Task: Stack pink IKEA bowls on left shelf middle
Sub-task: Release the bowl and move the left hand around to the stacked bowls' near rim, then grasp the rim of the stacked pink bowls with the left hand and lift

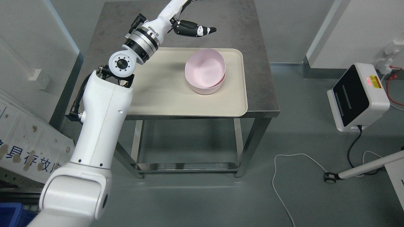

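Stacking apparently done: pink bowls [205, 72] nested on tray [164, 101]. Left hand [193, 30] at twelve o'clock, empty, fingers loosely extended (seemingly pulling clear). Next: probably retreat.

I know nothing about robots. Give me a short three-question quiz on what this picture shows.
1. True or false: the pink bowls sit one inside the other.
2. What do the bowls rest on? A) bare steel table B) beige tray C) floor
3. Fill in: the left hand hovers over the steel table, beyond the tray's far edge, holding ______.

Key:
1. True; the upper bowl sits tilted in the lower.
2. B, the beige tray.
3. Nothing; its fingers are extended, clear of the bowls.
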Robot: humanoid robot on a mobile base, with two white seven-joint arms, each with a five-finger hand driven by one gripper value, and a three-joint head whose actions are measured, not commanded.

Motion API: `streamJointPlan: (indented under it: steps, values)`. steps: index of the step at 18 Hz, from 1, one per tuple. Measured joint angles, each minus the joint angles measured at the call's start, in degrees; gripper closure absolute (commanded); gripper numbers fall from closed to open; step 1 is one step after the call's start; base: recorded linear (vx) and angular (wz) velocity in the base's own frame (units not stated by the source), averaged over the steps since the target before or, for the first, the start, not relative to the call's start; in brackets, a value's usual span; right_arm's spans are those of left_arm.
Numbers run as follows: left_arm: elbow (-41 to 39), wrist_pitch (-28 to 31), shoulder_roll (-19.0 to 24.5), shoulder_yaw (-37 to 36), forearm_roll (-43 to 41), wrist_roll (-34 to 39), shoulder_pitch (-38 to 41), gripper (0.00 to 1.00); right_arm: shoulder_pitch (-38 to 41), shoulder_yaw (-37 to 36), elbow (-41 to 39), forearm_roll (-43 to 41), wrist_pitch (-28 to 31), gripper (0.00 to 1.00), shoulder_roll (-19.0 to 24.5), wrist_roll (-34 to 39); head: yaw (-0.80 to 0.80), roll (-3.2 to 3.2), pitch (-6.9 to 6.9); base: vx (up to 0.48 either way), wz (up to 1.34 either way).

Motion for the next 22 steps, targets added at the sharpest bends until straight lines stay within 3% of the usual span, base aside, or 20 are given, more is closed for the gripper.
streamJointPlan:
  steps: [3, 7, 13, 19, 22]
  values:
    - [-4.09, -2.73, -0.24, 2.0, 5.33, -10.63, 7.32, 0.15, 0.0, 0.0, 0.0, 0.0, 0.0, 0.0, 0.0, 0.01, 0.0, 0.0, -0.02, 0.0, 0.0]
    - [-7.92, -8.17, -0.24, 3.61, 6.31, -15.44, 13.4, 0.16, 0.0, 0.0, 0.0, 0.0, 0.0, 0.0, 0.0, 0.26, 0.0, 0.0, -0.01, 0.0, 0.0]
    - [-12.04, -14.36, 0.89, 4.95, -4.67, -17.27, 17.77, 0.25, 0.0, 0.0, 0.0, 0.0, 0.0, 0.0, 0.0, 0.09, 0.0, 0.0, -0.01, 0.0, 0.0]
    - [-13.58, -14.73, 0.31, 3.99, -20.02, -17.37, 16.54, 0.33, 0.0, 0.0, 0.0, 0.0, 0.0, 0.0, 0.0, -0.04, 0.0, 0.0, -0.01, 0.0, 0.0]
    - [-13.38, -14.78, -0.05, 3.71, -24.91, -17.37, 14.75, 0.32, 0.0, 0.0, 0.0, 0.0, 0.0, 0.0, 0.0, -0.04, 0.0, 0.0, -0.01, 0.0, 0.0]
